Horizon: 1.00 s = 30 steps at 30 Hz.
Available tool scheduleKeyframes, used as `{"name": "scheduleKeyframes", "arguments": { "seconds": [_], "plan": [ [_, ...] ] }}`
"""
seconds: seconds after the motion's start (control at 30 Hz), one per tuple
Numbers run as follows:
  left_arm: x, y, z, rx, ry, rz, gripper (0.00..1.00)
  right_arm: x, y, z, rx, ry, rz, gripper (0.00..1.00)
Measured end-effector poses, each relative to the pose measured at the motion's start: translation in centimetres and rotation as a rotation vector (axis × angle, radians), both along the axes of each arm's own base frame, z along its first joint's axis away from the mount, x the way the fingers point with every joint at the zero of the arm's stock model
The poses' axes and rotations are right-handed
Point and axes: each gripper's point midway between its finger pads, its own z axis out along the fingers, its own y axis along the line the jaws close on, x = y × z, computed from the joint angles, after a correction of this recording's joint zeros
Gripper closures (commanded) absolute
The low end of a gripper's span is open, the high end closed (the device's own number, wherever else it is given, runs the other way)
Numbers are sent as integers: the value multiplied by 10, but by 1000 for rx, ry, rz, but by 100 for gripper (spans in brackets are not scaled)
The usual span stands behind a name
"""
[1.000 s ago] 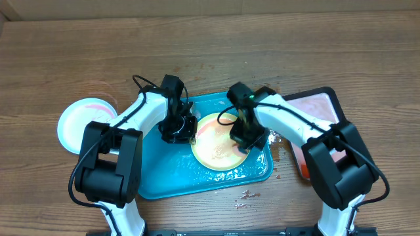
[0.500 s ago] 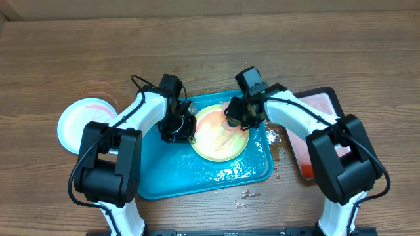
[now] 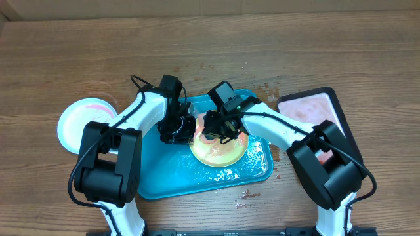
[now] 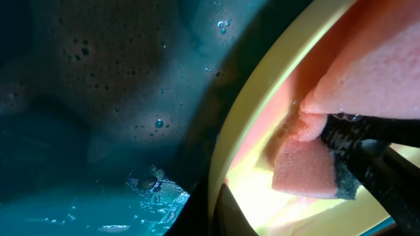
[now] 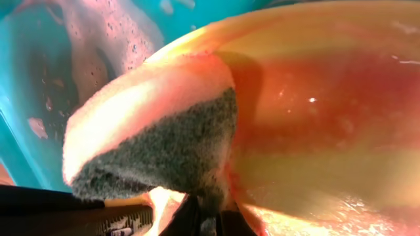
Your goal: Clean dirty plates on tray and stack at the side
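Observation:
A pale yellow-green plate (image 3: 223,149) with red sauce smears lies tilted in the turquoise tray (image 3: 164,177). My left gripper (image 3: 186,130) is shut on its left rim (image 4: 246,124), with one dark finger (image 4: 226,216) inside the rim. My right gripper (image 3: 215,131) is shut on a pink sponge with a dark scouring side (image 5: 157,141). It presses the sponge on the plate's left part (image 5: 315,124), close to my left gripper. The sponge also shows in the left wrist view (image 4: 308,167). A white plate (image 3: 84,121) with a pink smear lies on the table left of the tray. No third plate shows apart.
Soapy water and foam cover the tray floor (image 4: 98,98). A black-rimmed pinkish tray (image 3: 315,108) lies at the right. Wet splashes (image 3: 246,196) are scattered on the wooden table near the tray's front right corner.
My right gripper has swept the sponge leftward across the plate, from its right side to its left part. The left gripper has stayed on the rim.

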Motion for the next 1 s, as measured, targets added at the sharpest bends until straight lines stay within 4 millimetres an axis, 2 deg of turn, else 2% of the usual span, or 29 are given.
{"name": "scheduleKeyframes", "arguments": {
  "seconds": [0.23, 0.33, 0.47, 0.53, 0.7, 1.0],
  "plan": [
    [0, 0, 0, 2, 2, 0, 95, 6, -13, -1, 37, 81, -76, 96],
    [-1, 0, 0, 2, 2, 0, 95, 14, -40, -2, 24, 152, -162, 96],
    [-1, 0, 0, 0, 2, 0, 96, 25, -86, -2, 14, 250, -285, 96],
    [0, -3, 1, -14, -1, -1, 96, 20, -93, -2, 5, 276, -276, 96],
    [0, -5, 1, -18, -2, -5, 96, 5, -100, -2, -32, 302, -201, 96],
    [-1, -5, 1, -15, 3, -2, 95, -14, -87, -1, -70, 259, -7, 96]
  ]
}}
